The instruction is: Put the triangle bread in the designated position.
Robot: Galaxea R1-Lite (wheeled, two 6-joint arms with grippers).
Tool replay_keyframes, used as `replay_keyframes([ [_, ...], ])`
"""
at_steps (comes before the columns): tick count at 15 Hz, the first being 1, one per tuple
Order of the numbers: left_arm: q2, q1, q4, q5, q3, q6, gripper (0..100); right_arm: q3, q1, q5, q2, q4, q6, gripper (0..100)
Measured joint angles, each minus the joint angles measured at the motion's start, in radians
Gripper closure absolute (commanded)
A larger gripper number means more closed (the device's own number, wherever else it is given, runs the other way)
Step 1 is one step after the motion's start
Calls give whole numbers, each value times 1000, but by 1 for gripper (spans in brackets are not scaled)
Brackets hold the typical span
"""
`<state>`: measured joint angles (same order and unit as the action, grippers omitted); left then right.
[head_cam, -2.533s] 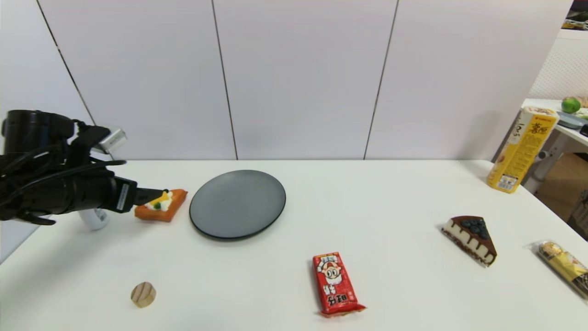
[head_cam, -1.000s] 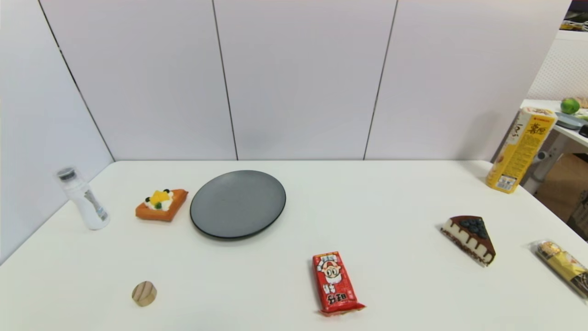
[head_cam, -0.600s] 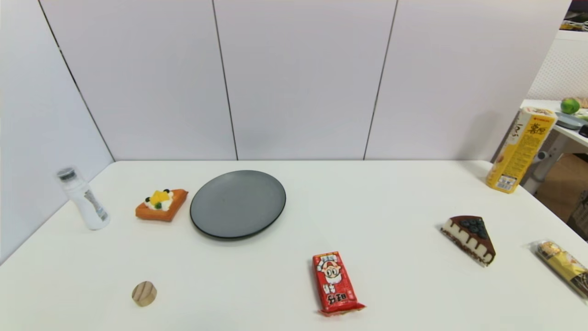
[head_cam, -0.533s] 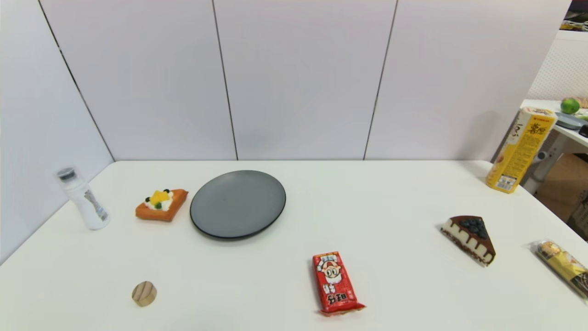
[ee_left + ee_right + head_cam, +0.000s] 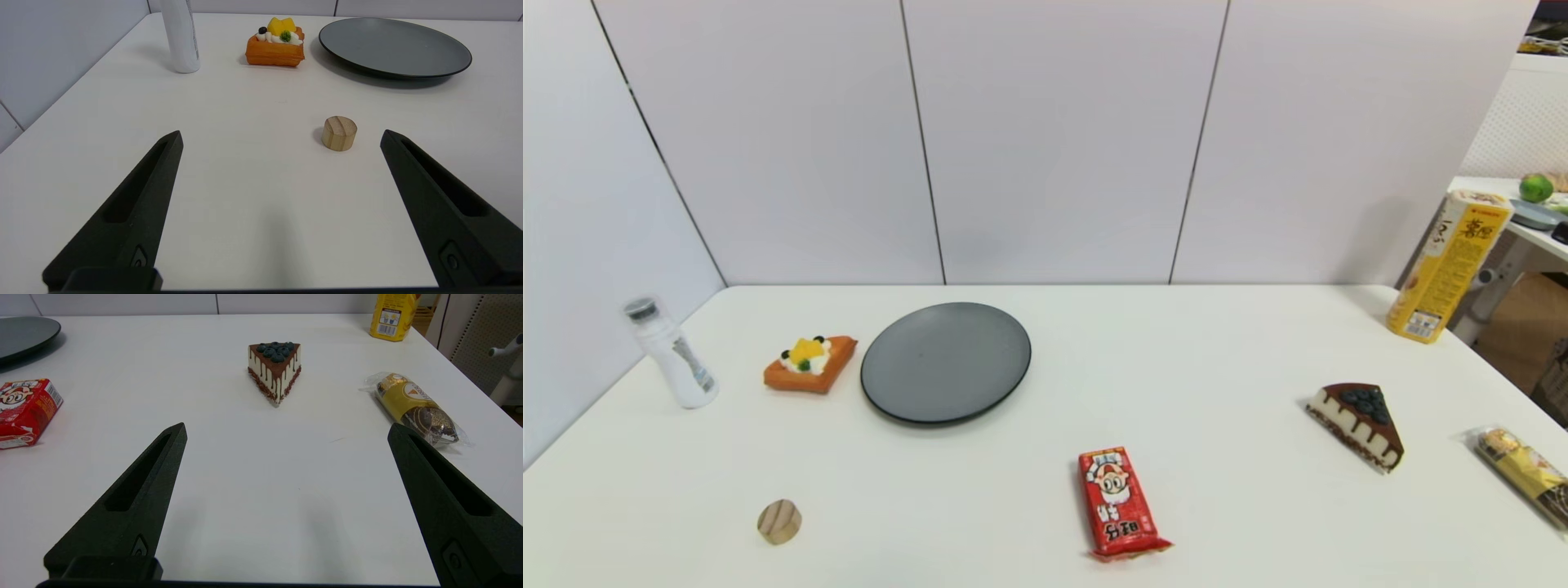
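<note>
- We are seeing the triangle bread [image 5: 809,364] lying flat on the white table [image 5: 1192,359], toward the far left corner, apart from both claws.
- It is sitting just beside the left rim of the dark grey round plate [image 5: 945,361], with a narrow strip of table showing between them, and a white bottle [image 5: 671,354] is standing upright near the table's left edge on its other side.
- In the left wrist view the bread [image 5: 275,43] is showing its cream, yellow fruit and berries on top, between the bottle [image 5: 180,36] and the plate [image 5: 394,47].
- The left claw [image 5: 282,141] is hanging low over the near left part of the table, its fingers spread wide and gripping nothing; a small wooden cylinder [image 5: 339,133] is standing ahead of it, nearer than the bread.
- The right claw [image 5: 286,430] is hanging over the near right part of the table, likewise spread wide and empty.
- Ahead of it are lying a chocolate-glazed cake wedge with blueberries [image 5: 274,370], a wrapped yellow snack [image 5: 414,408] near the right edge, and a red snack packet [image 5: 23,411].
- A tall yellow carton [image 5: 1450,265] is standing at the far right corner.
</note>
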<state>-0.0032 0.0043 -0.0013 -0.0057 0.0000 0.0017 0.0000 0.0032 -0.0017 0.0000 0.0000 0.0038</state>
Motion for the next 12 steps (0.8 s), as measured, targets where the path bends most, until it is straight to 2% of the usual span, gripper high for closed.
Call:
replay_keyframes([
  [12,0,0,0,0,0,0,0,0,1,0,0,0,1,0],
])
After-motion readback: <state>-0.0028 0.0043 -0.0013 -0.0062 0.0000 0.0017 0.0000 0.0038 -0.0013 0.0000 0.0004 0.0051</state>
